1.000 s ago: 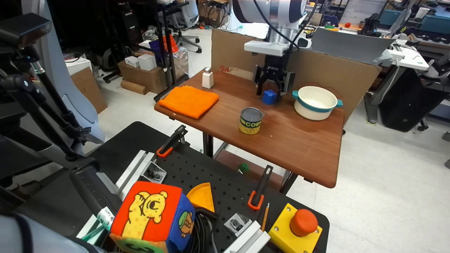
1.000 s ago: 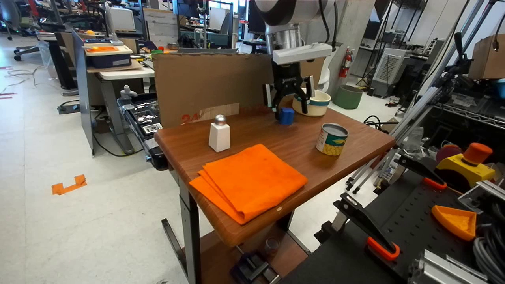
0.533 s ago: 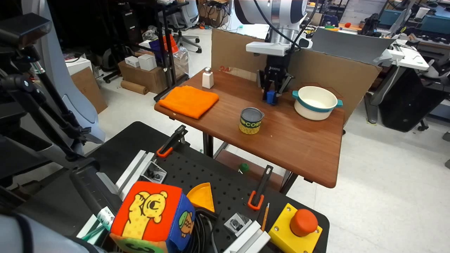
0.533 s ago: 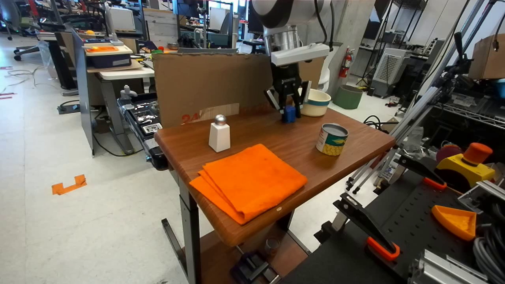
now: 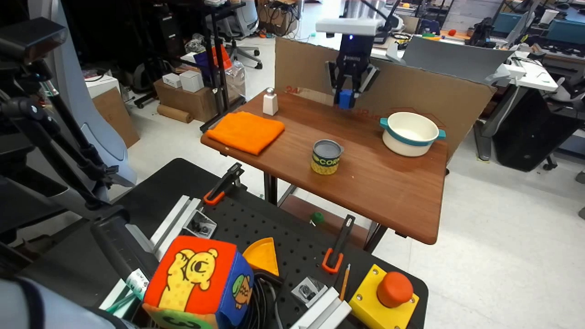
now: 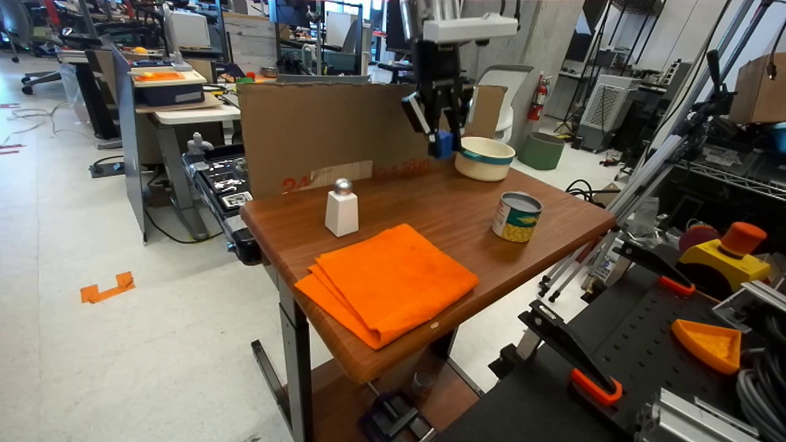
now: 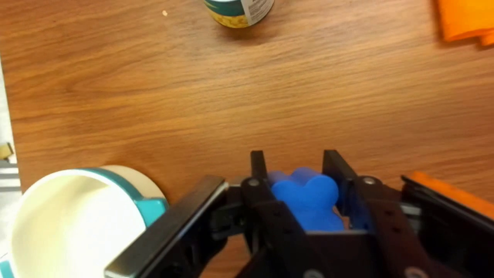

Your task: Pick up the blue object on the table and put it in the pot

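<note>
1 blue object (image 7: 308, 199) gripped in the jaws above the table (image 5: 388, 187), plainly lobed (wrist view only).

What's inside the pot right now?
In an exterior view, only pale bare interior shows in the pot; its near wall hides part. In the wrist view, the hand covers some and the frame crops more.

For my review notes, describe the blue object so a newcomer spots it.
Find the reddish-brown table, then the black pincer above its far side in both exterior views. It grips the blue object. Unlike the corn can and pot, it is small, lobed, blue and off the table.
</note>
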Controlling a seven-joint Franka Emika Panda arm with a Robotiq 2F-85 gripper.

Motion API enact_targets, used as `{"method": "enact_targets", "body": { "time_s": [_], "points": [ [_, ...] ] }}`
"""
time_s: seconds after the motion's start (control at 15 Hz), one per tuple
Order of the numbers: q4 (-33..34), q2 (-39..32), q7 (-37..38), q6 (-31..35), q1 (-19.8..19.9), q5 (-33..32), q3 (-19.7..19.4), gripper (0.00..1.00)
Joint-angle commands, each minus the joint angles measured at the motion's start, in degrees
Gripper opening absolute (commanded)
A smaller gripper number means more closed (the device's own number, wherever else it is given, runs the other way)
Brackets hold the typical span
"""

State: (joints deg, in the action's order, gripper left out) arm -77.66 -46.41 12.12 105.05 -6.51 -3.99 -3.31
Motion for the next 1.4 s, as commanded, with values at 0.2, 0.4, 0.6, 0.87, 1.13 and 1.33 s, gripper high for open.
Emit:
{"method": "enact_targets", "body": {
  "time_s": [0.2,0.4,0.6,0.87,1.13,1.33],
  "points": [
    [-6.7,13.8,-11.8,-4.0,5.9,2.7,1.9,0.16],
    [-3.9,13.4,-17.5,-8.0,11.1,3.7,0.9,0.16],
    [1.5,9.1,-20.9,-11.1,15.5,3.9,-0.1,0.16],
    [11.6,1.2,-20.4,-14.9,18.5,4.0,-0.5,0.16],
    [21.9,-7.3,-17.6,-18.4,18.4,4.2,-0.4,0.16],
    [28.6,-12.6,-13.6,-19.1,17.7,4.3,-0.6,0.16]
  ]
}}
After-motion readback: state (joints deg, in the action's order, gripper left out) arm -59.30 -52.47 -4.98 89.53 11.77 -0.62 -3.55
